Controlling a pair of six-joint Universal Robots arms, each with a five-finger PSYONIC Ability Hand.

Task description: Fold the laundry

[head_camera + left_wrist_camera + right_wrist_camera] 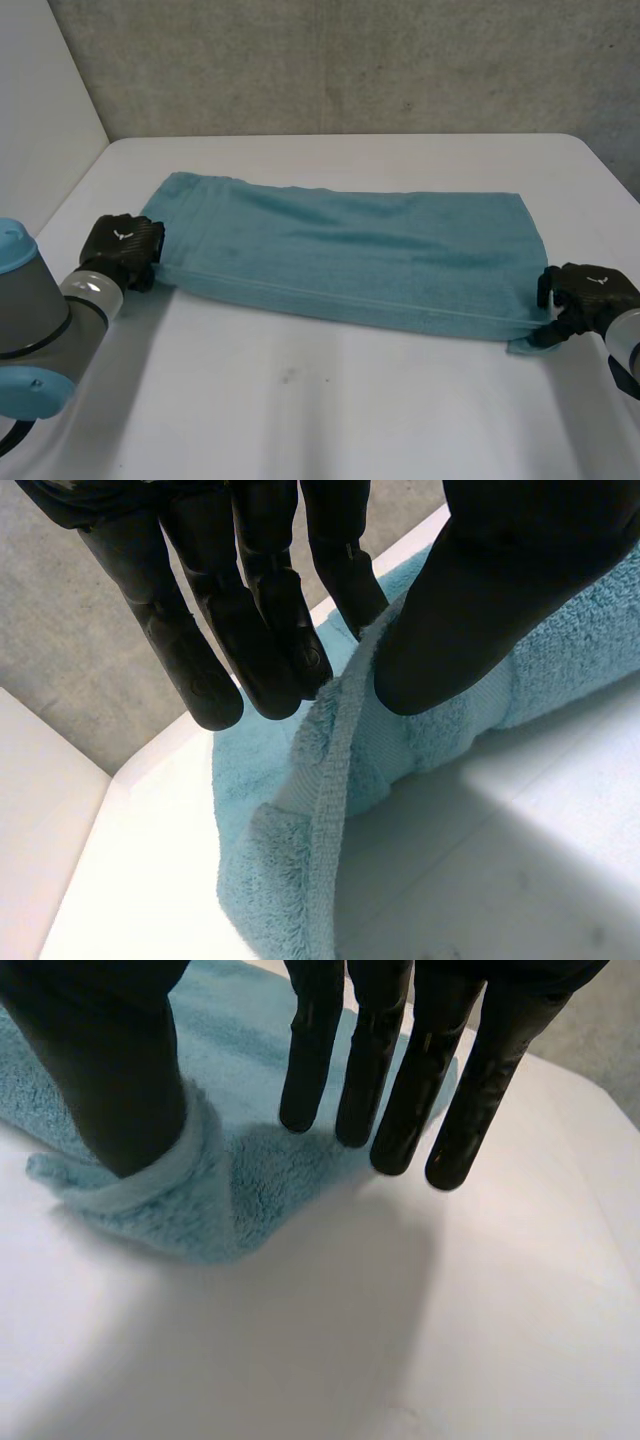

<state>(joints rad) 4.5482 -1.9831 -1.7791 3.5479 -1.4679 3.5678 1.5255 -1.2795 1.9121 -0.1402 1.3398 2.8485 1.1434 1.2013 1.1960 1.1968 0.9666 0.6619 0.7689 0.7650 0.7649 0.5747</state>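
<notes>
Since both short ends of the towel (pixel 350 255) are gripped at their near corners, the step in hand is judged to be the lift for the next fold; to do it well, both corners should rise together and level, tension even, so the edges meet squarely and the middle does not sag.

Left of frame, head view: left robot hand (pixel 122 245) at the towel's left end; its wrist view shows the hemmed edge pinched between thumb and straight fingers.

Centre: the towel is teal terry, lying flat as a long band across the white worktop (pixel 300 400); mild ripples; a woven stripe near the left end.

Right of frame: right robot hand (pixel 590 295) at the near right corner; thumb on the hem, straight fingers on the pile, cloth ridged between them, a loose pinch; a small tip of the corner pokes out beneath.
</notes>
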